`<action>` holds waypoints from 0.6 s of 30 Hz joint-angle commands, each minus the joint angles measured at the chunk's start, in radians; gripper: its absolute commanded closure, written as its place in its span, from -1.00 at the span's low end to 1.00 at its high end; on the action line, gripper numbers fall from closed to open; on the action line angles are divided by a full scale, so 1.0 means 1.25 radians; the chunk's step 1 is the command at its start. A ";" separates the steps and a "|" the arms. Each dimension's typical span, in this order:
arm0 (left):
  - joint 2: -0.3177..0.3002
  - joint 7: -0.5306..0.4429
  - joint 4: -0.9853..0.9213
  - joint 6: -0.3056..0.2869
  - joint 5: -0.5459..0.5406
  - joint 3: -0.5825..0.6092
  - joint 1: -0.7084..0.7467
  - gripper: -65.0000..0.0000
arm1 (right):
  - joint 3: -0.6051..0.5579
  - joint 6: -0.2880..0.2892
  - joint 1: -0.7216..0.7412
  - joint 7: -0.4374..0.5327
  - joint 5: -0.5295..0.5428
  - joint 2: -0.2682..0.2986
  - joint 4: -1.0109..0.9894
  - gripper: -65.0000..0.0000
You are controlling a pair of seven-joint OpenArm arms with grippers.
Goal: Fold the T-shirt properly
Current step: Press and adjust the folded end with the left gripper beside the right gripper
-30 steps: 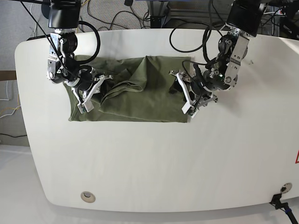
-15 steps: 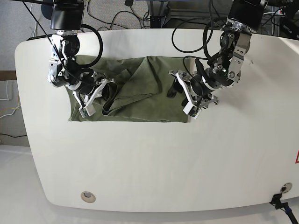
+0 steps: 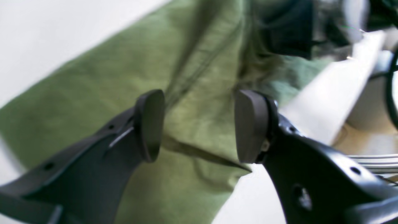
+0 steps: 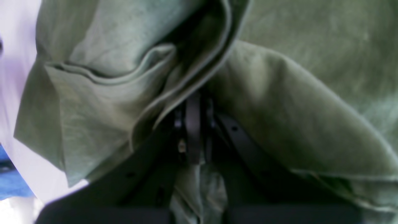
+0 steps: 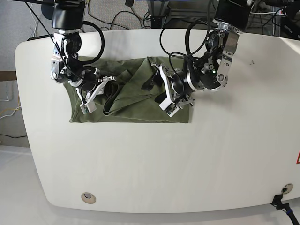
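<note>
White counter, olive T-shirt bunched across its far half, right gripper shut on the cloth, left one above it.

I see a rounded white counter [image 5: 154,164] with a small round fitting [image 5: 87,197] near its front edge; behind it grey floor and black cables [image 5: 117,9]. No containers show in my views. The T-shirt [image 5: 136,101] lies on the far half of the counter, left of centre in the base view, wrinkled and partly folded over itself. My right gripper [image 4: 192,130] has its jaws pressed together on a fold of the shirt, cloth draped over them. My left gripper [image 3: 199,124] hangs over the shirt's right part with jaws spread and nothing between the pads [image 3: 150,124].
</note>
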 commanded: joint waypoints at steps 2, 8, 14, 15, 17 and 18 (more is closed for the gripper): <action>-0.001 -0.016 0.011 0.027 -0.018 -0.005 -0.008 -0.03 | 0.002 0.004 0.011 0.010 0.003 0.008 -0.011 1.00; -0.001 -0.015 -0.046 0.055 -0.018 -0.004 0.007 -0.03 | 0.002 0.004 0.011 0.010 0.003 0.008 -0.011 1.00; 0.000 -0.015 -0.116 0.050 -0.019 -0.002 0.005 -0.03 | 0.002 0.004 0.011 0.010 0.003 0.008 -0.011 1.00; 0.001 -0.016 -0.117 0.050 -0.019 -0.002 0.004 -0.03 | 0.002 0.004 0.011 0.010 0.003 0.008 -0.011 1.00; 0.016 -0.017 -0.117 0.027 -0.019 -0.002 0.004 -0.03 | 0.002 0.004 0.011 0.010 0.003 0.008 -0.011 1.00; 0.016 -0.017 -0.117 0.009 -0.019 -0.002 0.004 -0.03 | 0.002 0.004 0.011 0.010 0.003 0.008 -0.011 1.00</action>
